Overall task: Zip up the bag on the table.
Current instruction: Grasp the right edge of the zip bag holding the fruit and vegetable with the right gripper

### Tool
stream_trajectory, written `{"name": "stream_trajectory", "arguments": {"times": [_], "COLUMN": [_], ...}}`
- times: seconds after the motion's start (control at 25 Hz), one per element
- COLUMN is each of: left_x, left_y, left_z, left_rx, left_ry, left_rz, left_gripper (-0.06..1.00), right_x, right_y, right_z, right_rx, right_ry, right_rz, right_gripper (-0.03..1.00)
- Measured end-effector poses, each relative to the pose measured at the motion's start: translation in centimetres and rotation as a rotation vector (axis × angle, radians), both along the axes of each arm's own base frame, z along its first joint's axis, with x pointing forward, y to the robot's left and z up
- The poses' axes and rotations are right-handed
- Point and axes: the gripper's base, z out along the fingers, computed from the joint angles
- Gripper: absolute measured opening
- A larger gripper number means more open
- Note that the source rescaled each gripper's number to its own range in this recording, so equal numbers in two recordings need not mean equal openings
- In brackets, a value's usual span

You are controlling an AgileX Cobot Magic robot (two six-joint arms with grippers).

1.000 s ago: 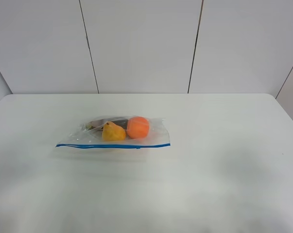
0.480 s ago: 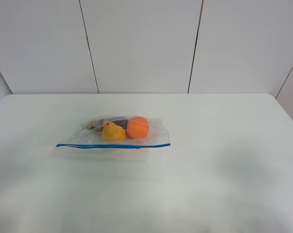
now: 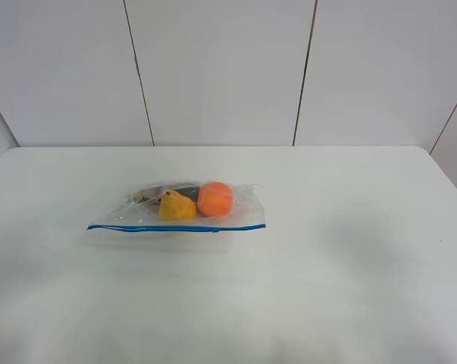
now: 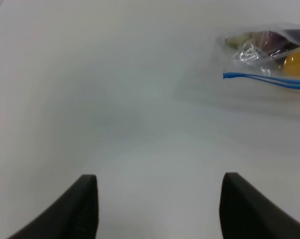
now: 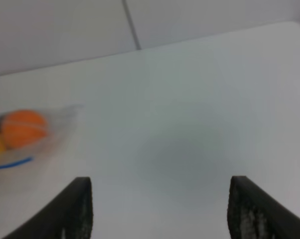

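The bag (image 3: 179, 208) lies flat on the white bench (image 3: 327, 265), a little to the left of the middle and closer to the far edge than to the near edge. It is clear and crinkly. Its blue zip strip (image 3: 175, 227) runs along the long side that faces the near edge of the bench. Through the plastic a round orange item (image 3: 215, 199) is seen, just beside it a yellow item (image 3: 176, 207), and behind these, toward the far edge, a dark item (image 3: 164, 189). In the left wrist view the end of the strip appears as two thin blue lines close together; whether the zip is sealed cannot be told.

Neither arm appears in the high view. The left hand (image 4: 159, 178) hangs over bare bench with its two dark fingers (image 4: 87, 201) spread wide and nothing between them; the bag's end is well apart from it. The right hand (image 5: 160, 180) also has its fingers (image 5: 239, 204) spread with nothing between them, over bare bench, and the bag's other end, with the orange item, is well apart from it.
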Motion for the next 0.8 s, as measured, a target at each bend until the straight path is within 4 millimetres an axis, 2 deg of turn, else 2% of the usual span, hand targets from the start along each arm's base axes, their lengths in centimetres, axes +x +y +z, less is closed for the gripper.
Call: {"name": "stream_trajectory", "arguments": {"times": [0.2, 0.24, 0.28, 0.4, 0.68, 0.8], "left_x": [0.0, 0.0, 0.0, 0.0, 0.0, 0.0], "left_y": [0.0, 0.0, 0.0, 0.0, 0.0, 0.0], "left_z": [0.0, 0.0, 0.0, 0.0, 0.0, 0.0], "left_rx": [0.004, 0.004, 0.004, 0.006, 0.006, 0.006], "left_ry": [-0.001, -0.002, -0.002, -0.001, -0.002, -0.002], "left_rz": [-0.002, -0.002, -0.002, -0.003, -0.003, -0.003], "left_gripper": [1.0, 1.0, 1.0, 1.0, 1.0, 1.0], "right_x": [5.0, 6.3, 6.3, 9.9, 17.6, 20.1], "right_y": [1.0, 1.2, 1.2, 2.0, 3.4, 3.9], "right_z": [1.1, 0.9, 0.9, -0.1, -3.8, -6.5], "right_rx": [0.092, 0.101, 0.101, 0.188, 0.466, 0.575], "right_ry": [0.082, 0.121, 0.121, 0.226, 0.38, 0.471], "right_rz": [0.134, 0.165, 0.165, 0.257, 0.394, 0.431], "right_gripper": [0.82, 0.82, 0.82, 0.82, 0.82, 0.82]}}
